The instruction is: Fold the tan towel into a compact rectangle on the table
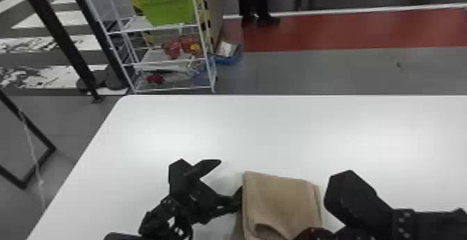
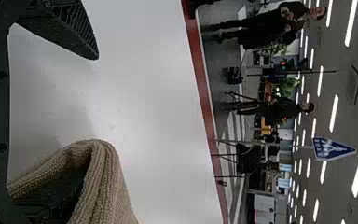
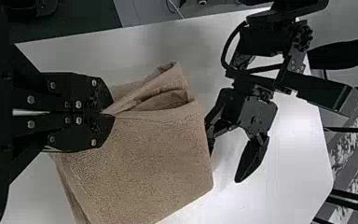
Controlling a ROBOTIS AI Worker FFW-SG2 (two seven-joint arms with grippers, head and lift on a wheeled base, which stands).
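The tan, rough-woven cloth towel (image 1: 278, 201) lies folded in layers on the white, smooth-topped table (image 1: 215, 128), at five o'clock from the middle of the head view. Its outline is roughly four-sided, and its near edge, toward six o'clock, curls up into a rounded opening. The right wrist view shows loose folds standing up beside a flatter panel.

At about ten o'clock from the towel's middle is the black left gripper (image 1: 230, 180). Its two fingers are spread wide: one stands free of the cloth, the other sits inside a fold at the towel's nine o'clock side, so nothing is pinched between them.

Between four and five o'clock on the towel is the black right gripper (image 1: 312, 234), its arm coming in from four o'clock. Its fingers are closed together on a gathered edge of the towel.

Farther out, between ten and eleven o'clock in the head view, a white wire shelf rack (image 1: 172, 62) holds a bright green plastic bin (image 1: 168, 6). Just beside the rack, at its four o'clock, a shallow blue tray (image 1: 227, 60) lies on the grey floor (image 1: 312, 72).
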